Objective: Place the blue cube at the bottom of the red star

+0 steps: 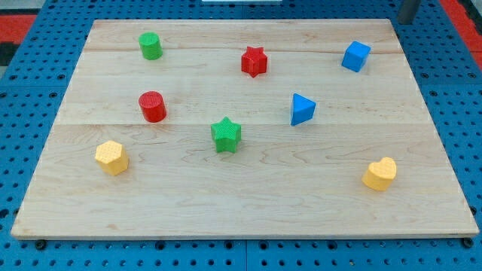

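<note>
You see the blue plastic cube [356,56] near the wooden bench's [226,203] top right, well right of the red plastic star [254,62]. My tip is out of view; only a grey post [409,10], cut off, shows.

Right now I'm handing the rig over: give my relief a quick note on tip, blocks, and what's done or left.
My tip: not clearly in view; only a dark rod shows at the view's top right edge, off the board.
Blue cube: upper right of the board, to the right of the red star, well apart from it.
Done: nothing visible yet.
Left: push the cube leftward and down to just below the star; the blue triangular block sits near that path.
</note>
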Available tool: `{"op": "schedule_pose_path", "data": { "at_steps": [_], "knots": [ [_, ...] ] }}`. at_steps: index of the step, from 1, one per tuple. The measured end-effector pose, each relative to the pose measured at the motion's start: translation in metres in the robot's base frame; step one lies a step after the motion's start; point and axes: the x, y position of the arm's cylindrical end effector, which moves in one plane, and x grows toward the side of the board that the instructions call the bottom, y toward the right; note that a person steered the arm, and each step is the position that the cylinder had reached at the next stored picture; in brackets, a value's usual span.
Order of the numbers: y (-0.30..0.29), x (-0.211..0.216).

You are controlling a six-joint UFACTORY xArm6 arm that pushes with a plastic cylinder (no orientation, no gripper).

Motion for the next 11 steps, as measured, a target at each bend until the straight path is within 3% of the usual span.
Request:
{"op": "schedule_pose_path", "data": {
  "at_steps": [3, 5, 11],
  "knots": [
    [-0.028, 0.083],
    [-0.095, 0.079],
    [-0.118, 0.065]
  ]
}}
